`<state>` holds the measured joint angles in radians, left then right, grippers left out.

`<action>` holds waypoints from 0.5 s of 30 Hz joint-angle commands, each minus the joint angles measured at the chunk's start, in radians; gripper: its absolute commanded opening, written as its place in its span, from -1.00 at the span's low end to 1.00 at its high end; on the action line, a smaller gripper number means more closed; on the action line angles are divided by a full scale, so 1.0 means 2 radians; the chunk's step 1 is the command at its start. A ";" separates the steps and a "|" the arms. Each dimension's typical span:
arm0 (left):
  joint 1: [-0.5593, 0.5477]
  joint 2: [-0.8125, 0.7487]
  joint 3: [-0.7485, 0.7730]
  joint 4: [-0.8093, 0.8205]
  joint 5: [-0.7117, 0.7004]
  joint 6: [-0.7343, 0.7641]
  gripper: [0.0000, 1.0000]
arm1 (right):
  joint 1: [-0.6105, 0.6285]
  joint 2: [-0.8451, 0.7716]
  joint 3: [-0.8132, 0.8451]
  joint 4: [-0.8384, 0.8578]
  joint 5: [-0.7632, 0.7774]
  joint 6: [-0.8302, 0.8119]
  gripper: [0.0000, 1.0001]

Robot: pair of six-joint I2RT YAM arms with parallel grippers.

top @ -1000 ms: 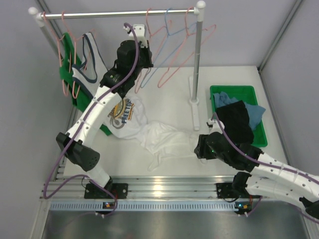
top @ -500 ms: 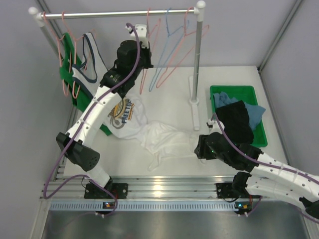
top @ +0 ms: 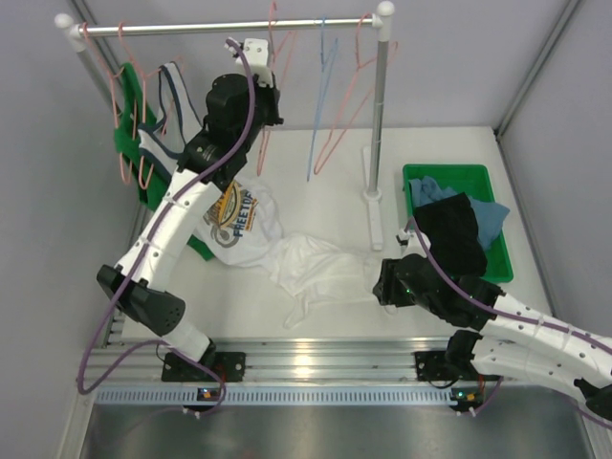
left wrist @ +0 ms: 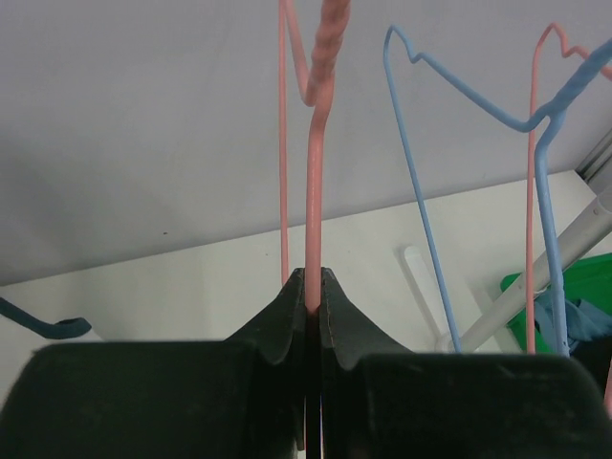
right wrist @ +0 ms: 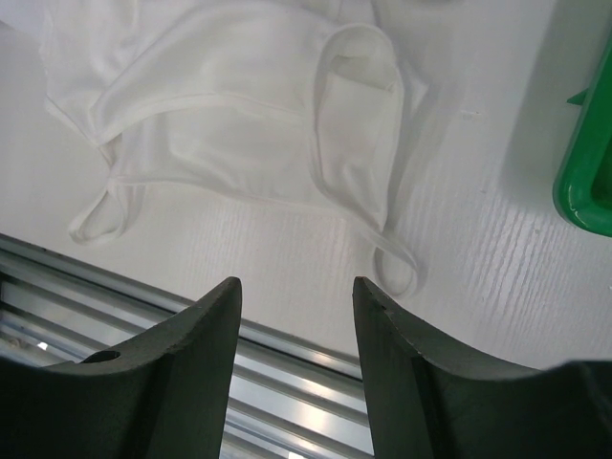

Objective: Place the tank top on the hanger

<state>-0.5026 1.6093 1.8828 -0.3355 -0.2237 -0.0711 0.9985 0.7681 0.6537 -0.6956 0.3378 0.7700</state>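
The pink wire hanger [top: 265,115] hangs edge-on below the rail, and its wire [left wrist: 314,210] runs straight up out of my left gripper [left wrist: 313,283], which is shut on it. That gripper [top: 264,103] is high at the back, next to the rail. The all-white tank top [top: 320,268] lies crumpled on the table at centre front; its straps and armholes [right wrist: 287,134] fill the right wrist view. My right gripper [right wrist: 296,287] stands open and empty just above the table's near edge, to the right of the tank top [top: 382,280].
A blue hanger [top: 318,105] and another pink one [top: 354,96] hang on the rail [top: 191,28], whose post [top: 375,172] stands on the table. A printed tank top [top: 239,215] lies left of the white one. A green garment [top: 129,134] hangs far left. A green bin [top: 488,182] of clothes sits right.
My left gripper has shut on the pink hanger's wire and drawn it left and up, turning it edge-on. The other hangers have swung. The right arm has stayed still.
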 commanded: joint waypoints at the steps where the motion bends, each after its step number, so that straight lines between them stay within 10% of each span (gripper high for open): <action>1: 0.007 -0.028 0.001 0.040 0.008 0.008 -1.00 | -0.005 0.000 -0.002 0.006 0.002 0.005 0.01; 15: 0.012 -0.088 -0.076 0.080 0.034 0.016 -1.00 | -0.005 0.001 -0.008 0.013 0.001 0.003 0.01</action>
<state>-0.4850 1.4975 1.7527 -0.2760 -0.1753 -0.0620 0.9985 0.7746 0.6464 -0.6933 0.3378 0.7700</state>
